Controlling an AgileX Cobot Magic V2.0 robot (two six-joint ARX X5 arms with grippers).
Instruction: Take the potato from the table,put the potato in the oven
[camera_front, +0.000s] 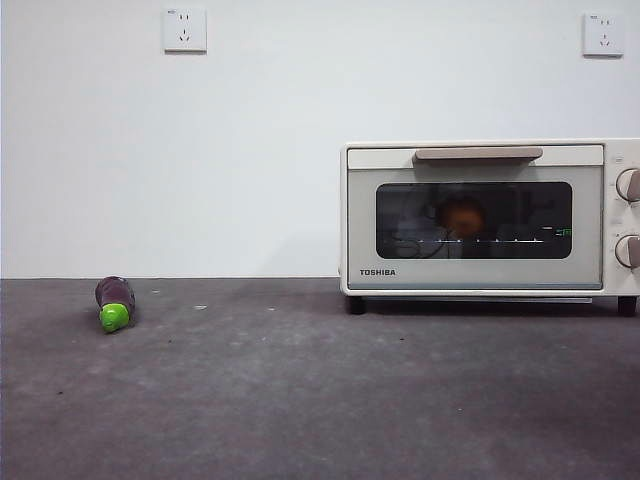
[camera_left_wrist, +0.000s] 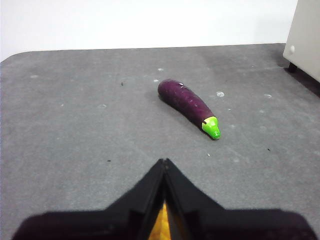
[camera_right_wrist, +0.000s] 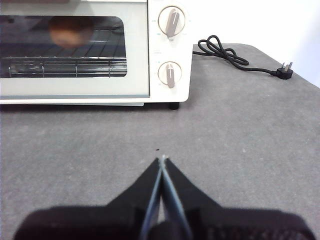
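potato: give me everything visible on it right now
The potato is a roundish orange-brown lump inside the oven, seen only through the dark glass of the shut door. It rests on the wire rack, toward the middle. The glass dims it, so its skin detail cannot be made out. Neither gripper touches it.

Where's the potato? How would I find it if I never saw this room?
Look for the cream-white boxy toaster oven standing on the dark grey table. Peek through its dark glass door: the round orange-brown potato sits inside on the wire rack. Another vegetable, a long purple eggplant with a green cap, lies outside.
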